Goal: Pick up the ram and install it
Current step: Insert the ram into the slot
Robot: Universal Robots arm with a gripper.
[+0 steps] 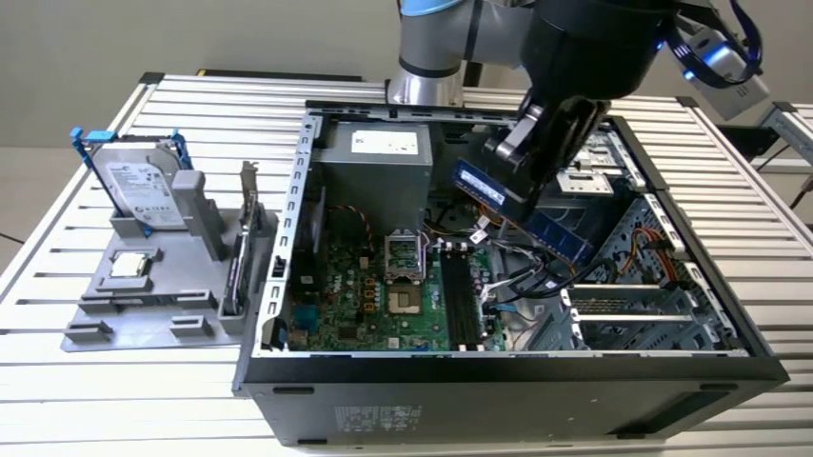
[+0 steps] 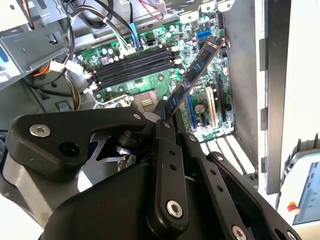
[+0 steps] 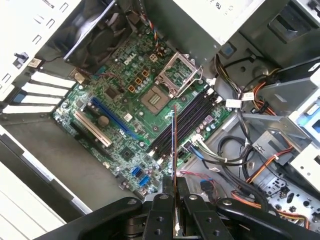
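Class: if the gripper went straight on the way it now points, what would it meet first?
Probably the row of black memory slots on the green motherboard: the gripper, shut on the long dark blue-green ram stick, points there. Depth is unclear.

open air separates the ram (image 2: 196, 72) from the black memory slots (image 3: 192, 112), with loose cables (image 3: 207, 150) crowding beside them.
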